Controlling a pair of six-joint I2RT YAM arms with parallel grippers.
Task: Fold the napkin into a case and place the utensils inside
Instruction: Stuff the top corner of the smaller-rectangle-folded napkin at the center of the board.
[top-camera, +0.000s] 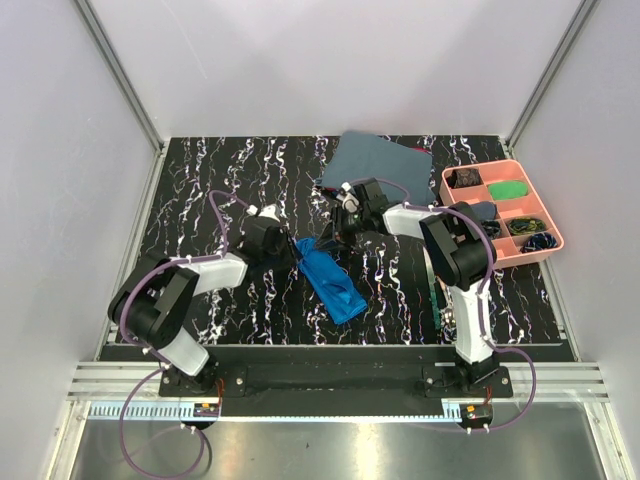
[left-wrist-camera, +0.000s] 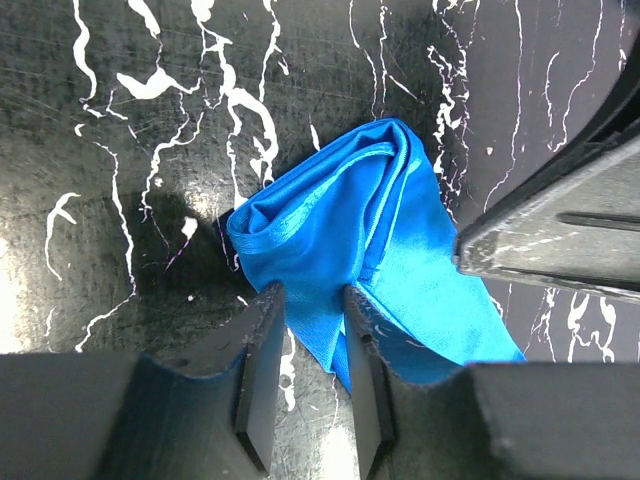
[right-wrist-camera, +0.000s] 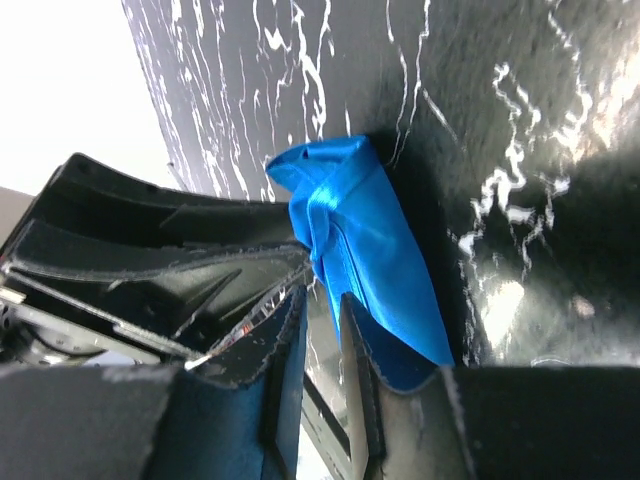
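The bright blue napkin (top-camera: 337, 284) lies mid-table, folded into a long narrow band running diagonally. Both grippers meet at its far end. My left gripper (top-camera: 292, 250) comes in from the left. In the left wrist view a bunched fold of the napkin (left-wrist-camera: 340, 215) fills the gap at the tips of the left gripper (left-wrist-camera: 312, 298), which is still slightly open around it. My right gripper (top-camera: 338, 237) reaches in from the right. In its wrist view the right gripper (right-wrist-camera: 322, 300) stands slightly open, and the napkin (right-wrist-camera: 370, 250) edge lies against one finger only. A thin utensil with some green (top-camera: 438, 292) lies beside the right arm, partly hidden.
A dull grey-blue cloth (top-camera: 380, 160) lies at the back behind the right gripper. A pink compartment tray (top-camera: 547, 222) with small items stands at the right edge. White walls close the table on three sides. The right gripper's finger (left-wrist-camera: 560, 225) crowds the left wrist view.
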